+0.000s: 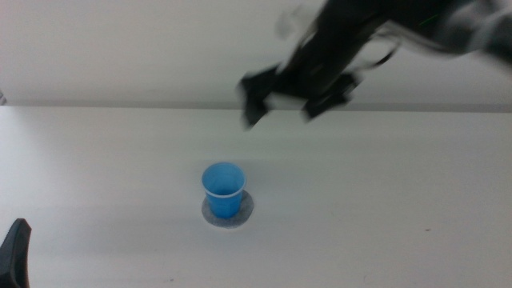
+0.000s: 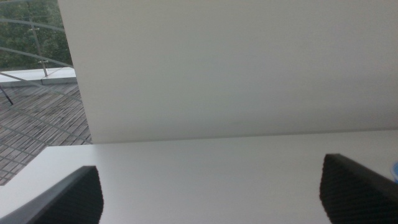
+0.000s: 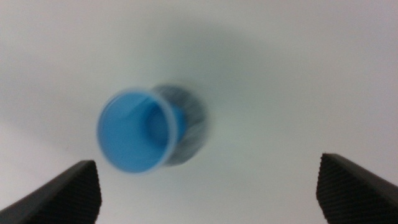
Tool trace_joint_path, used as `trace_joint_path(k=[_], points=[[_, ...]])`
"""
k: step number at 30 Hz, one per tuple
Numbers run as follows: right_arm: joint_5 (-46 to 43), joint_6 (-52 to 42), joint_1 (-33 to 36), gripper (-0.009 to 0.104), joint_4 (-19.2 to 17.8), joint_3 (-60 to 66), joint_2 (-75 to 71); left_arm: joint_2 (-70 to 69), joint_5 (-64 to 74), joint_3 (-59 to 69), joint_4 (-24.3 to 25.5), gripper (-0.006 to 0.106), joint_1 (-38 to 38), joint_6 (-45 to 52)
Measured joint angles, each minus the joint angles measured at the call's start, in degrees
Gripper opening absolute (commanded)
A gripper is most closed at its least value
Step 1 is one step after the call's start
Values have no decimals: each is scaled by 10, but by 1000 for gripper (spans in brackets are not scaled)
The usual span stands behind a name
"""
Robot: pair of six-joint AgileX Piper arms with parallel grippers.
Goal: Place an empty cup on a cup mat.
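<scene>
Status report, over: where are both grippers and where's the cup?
Right gripper open, raised above the table, empty. Left gripper open, waiting at near edge. Cup upright on cup mat. Nothing in the way.

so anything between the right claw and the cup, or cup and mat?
Nothing visible. The cup already stands upright on the cup mat. The right claw hangs open above and behind it, with only air between. The left claw waits at the table's near-left edge.

One cup (image 1: 222,188), one cup mat (image 1: 241,214), two arms.
</scene>
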Motion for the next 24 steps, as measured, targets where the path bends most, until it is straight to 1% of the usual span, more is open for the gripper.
trace_joint_path(k=[2,5,10,14,16,19,22,24], points=[[0,-24,-32,93,0,21,-49,0,0,0,0,94,0,0],[0,-50,-88,93,-2,87,-137,0,0,0,0,94,0,0],[-4,-62,-190,93,-4,269,-326,0,0,0,0,94,0,0],[-51,-62,-262,93,-9,407,-488,0,0,0,0,94,0,0],[-78,-62,-280,93,-18,468,-566,0,0,0,0,94,0,0],[-115,-65,-285,93,-29,538,-663,0,0,0,0,94,0,0],[-157,-105,-287,93,-29,607,-757,0,0,0,0,94,0,0],[-213,-132,-287,93,-28,666,-811,0,0,0,0,94,0,0]])
